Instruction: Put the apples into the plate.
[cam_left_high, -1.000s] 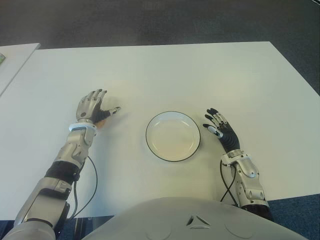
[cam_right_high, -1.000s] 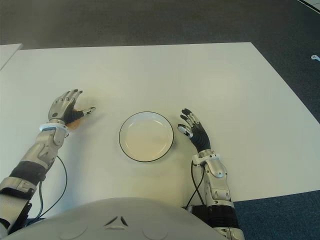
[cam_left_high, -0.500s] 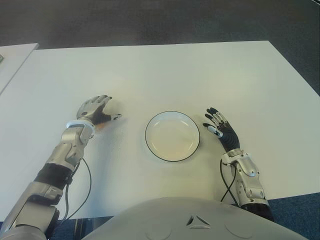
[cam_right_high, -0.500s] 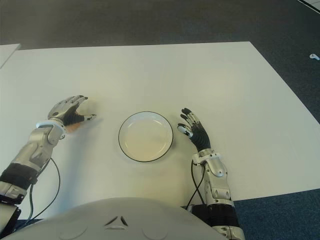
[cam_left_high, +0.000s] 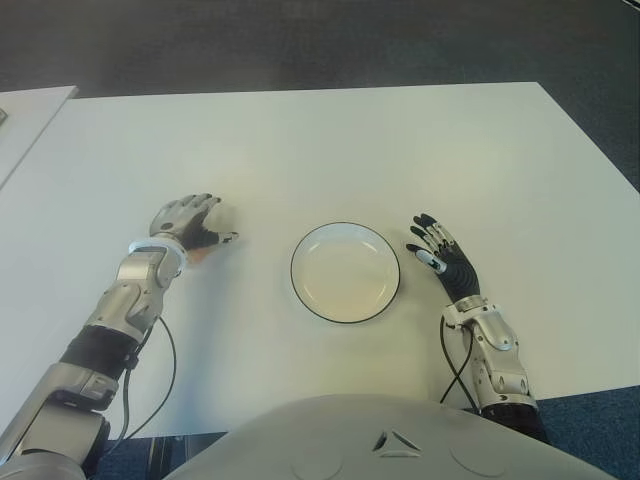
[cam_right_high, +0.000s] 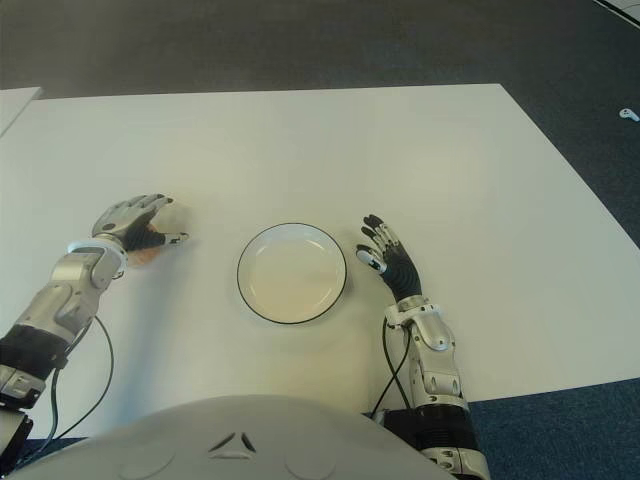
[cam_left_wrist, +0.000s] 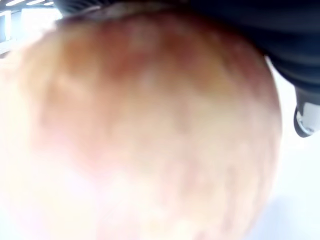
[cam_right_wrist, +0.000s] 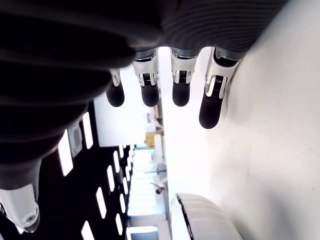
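- The left robot hand (cam_left_high: 187, 222) is curling down over an apple (cam_left_wrist: 145, 135) on the bench (cam_left_high: 330, 150), left of the plate (cam_left_high: 345, 272); only a sliver of apple is peeking out at its near side.
- The apple is round; its orientation cannot be told.
- The right robot hand (cam_left_high: 440, 256) is lying just right of the plate, fingers (cam_right_wrist: 210, 102) extended, holding nothing.

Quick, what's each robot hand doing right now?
Left hand: closed over an apple, left of the plate.
Right hand: open, holding nothing, right of the plate.

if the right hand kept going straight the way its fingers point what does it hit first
Probably nothing: the right hand, open beside the plate, points up the bare table, passing the plate's rim. The way looks free to the far edge.
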